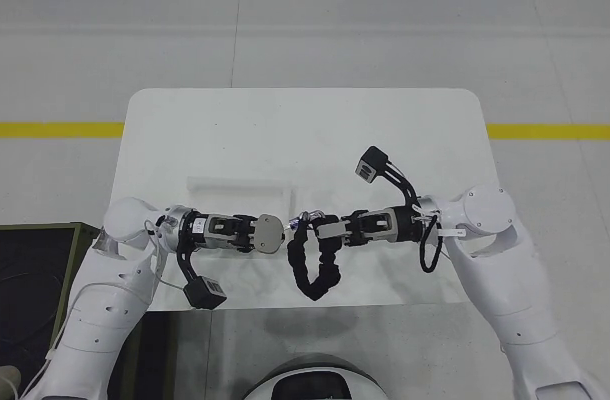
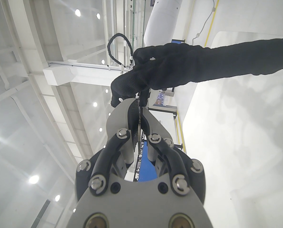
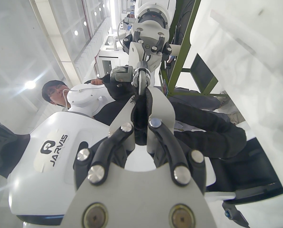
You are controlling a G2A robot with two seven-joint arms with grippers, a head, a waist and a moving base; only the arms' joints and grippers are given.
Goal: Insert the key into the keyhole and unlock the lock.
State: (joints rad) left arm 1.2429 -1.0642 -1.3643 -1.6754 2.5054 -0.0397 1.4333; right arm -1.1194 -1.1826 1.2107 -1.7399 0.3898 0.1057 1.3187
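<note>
Left pincer (image 2: 139,105): one key (image 2: 139,122); right pincer (image 3: 142,98): one lock (image 3: 120,73).

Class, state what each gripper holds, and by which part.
Left gripper: a thin metal piece, apparently the key, pinched across its flat faces. Right gripper: the lock's black fabric-covered cable, gripped near the grey lock head.

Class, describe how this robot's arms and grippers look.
The left arm and right arm have glossy white rounded shells, black and silver near the wrists. The left gripper and right gripper have pale grey fingers, black curved links and silver screws. Black boxy cameras stick out on brackets; a black cable loops by the right wrist.
</note>
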